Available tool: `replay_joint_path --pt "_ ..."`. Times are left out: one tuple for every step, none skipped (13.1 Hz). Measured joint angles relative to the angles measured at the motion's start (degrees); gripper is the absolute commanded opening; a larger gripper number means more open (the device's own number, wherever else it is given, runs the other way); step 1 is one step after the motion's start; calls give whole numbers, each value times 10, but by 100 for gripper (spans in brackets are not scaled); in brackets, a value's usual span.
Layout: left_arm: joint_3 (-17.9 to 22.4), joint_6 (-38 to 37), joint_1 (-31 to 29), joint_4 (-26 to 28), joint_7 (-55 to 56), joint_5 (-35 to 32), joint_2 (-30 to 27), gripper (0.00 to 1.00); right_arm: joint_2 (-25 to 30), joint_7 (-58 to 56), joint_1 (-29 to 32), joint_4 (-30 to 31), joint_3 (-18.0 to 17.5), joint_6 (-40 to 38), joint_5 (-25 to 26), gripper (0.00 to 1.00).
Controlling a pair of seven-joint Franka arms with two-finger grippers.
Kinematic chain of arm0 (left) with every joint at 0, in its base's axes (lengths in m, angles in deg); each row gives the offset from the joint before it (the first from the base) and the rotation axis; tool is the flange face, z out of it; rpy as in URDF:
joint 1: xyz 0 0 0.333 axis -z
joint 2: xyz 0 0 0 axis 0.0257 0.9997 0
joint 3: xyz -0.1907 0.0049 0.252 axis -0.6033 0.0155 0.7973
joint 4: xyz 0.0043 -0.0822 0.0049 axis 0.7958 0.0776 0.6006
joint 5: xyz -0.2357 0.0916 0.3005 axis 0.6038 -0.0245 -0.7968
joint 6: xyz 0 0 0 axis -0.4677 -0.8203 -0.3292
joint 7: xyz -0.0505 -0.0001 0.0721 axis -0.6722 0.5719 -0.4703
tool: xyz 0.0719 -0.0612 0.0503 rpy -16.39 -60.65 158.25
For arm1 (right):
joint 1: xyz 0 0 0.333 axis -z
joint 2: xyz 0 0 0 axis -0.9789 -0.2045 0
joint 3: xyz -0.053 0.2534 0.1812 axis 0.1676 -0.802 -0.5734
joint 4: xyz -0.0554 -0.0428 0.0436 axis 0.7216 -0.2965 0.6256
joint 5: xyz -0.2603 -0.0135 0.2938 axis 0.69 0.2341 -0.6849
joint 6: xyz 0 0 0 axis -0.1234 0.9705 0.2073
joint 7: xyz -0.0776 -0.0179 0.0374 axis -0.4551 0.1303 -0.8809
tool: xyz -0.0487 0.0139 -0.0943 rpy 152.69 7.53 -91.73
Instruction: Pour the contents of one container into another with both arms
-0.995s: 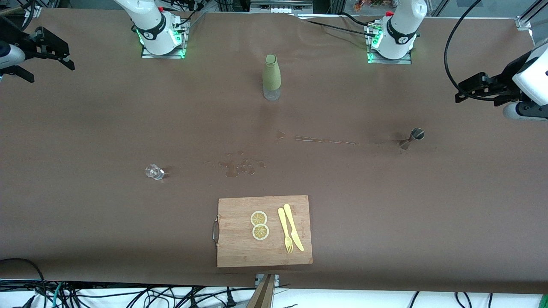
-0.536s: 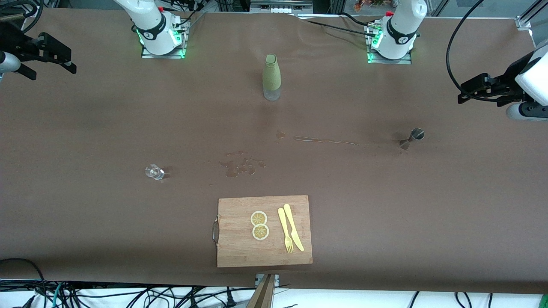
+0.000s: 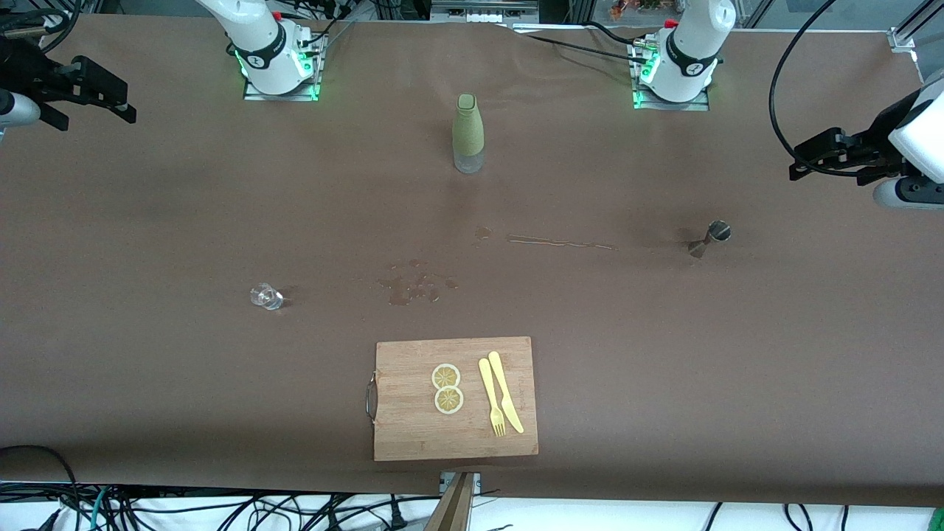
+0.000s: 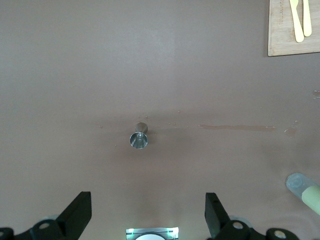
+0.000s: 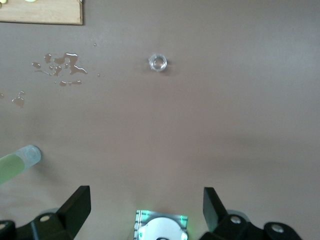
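Observation:
A green bottle (image 3: 467,133) with a clear base stands mid-table, nearer the robots' bases. A metal jigger (image 3: 714,236) stands upright toward the left arm's end, and a small clear glass (image 3: 266,296) sits toward the right arm's end. My left gripper (image 3: 822,171) hangs open in the air over the table's edge at its own end, holding nothing. In the left wrist view the left gripper (image 4: 148,220) has the jigger (image 4: 139,140) far below it. My right gripper (image 3: 97,122) hangs open at the opposite end. In the right wrist view the right gripper (image 5: 146,215) looks down toward the glass (image 5: 157,62).
A wooden cutting board (image 3: 413,435) lies near the front edge with two lemon slices (image 3: 447,388), a yellow fork (image 3: 491,398) and a knife (image 3: 506,391). Wet spill patches (image 3: 417,284) and a thin streak (image 3: 560,242) mark the brown table cover.
Both grippers have shifted only slightly in the air at their ends of the table. Nothing on the table has moved.

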Motion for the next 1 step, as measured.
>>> replay_joint_path --pt "0 0 0 0 0 0 0 100 0 2 0 0 -3 -1 0 100"
